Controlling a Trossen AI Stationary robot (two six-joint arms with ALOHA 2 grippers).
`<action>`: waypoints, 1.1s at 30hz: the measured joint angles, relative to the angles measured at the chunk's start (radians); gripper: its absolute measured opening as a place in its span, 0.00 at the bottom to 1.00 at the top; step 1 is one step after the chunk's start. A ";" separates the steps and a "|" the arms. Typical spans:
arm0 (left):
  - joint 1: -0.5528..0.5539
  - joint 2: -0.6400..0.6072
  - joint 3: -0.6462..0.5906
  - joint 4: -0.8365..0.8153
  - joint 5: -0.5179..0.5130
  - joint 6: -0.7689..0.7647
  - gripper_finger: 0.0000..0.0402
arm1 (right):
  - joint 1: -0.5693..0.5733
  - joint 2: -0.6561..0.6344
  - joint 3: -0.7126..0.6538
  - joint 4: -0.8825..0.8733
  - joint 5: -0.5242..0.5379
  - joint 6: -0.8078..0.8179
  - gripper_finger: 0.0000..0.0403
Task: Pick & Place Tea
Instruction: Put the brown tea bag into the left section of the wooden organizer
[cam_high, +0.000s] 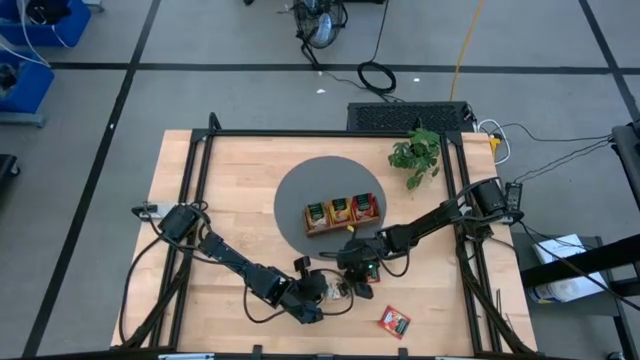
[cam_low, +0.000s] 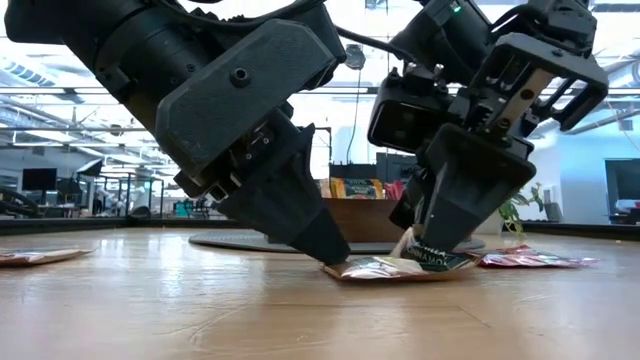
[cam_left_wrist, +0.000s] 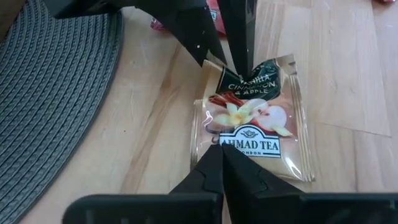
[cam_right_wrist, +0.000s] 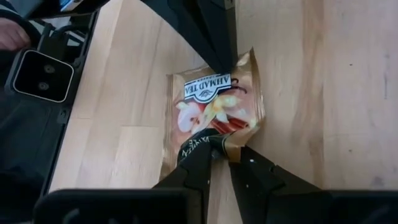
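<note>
Wooden table (cam_high: 230, 190): mat (cam_high: 290, 195), sachets (cam_high: 394, 322)

The low view looks level across the wooden table (cam_low: 200, 320). The left gripper (cam_low: 335, 258) descends at a slant, its fingers closed, the tip pressing one end of a pale tea sachet (cam_low: 395, 267) lying on the table. The right gripper (cam_low: 435, 250) straddles the opposite end of the same sachet, that edge raised slightly. A red sachet (cam_low: 530, 260) lies flat just beyond. Another sachet (cam_low: 35, 257) lies well apart. Behind, the wooden tray (cam_low: 355, 215) stands on a dark round mat (cam_low: 230, 241).
</note>
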 joint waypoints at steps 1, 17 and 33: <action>0.000 0.000 0.000 0.000 0.000 -0.001 0.01 | 0.000 0.000 0.000 0.005 -0.002 -0.002 0.12; -0.001 0.000 0.000 0.007 -0.001 0.000 0.03 | -0.004 0.000 0.000 0.053 -0.119 0.013 0.20; -0.002 0.004 -0.002 0.044 -0.016 0.048 0.01 | 0.007 -0.001 0.000 0.016 -0.010 0.002 0.10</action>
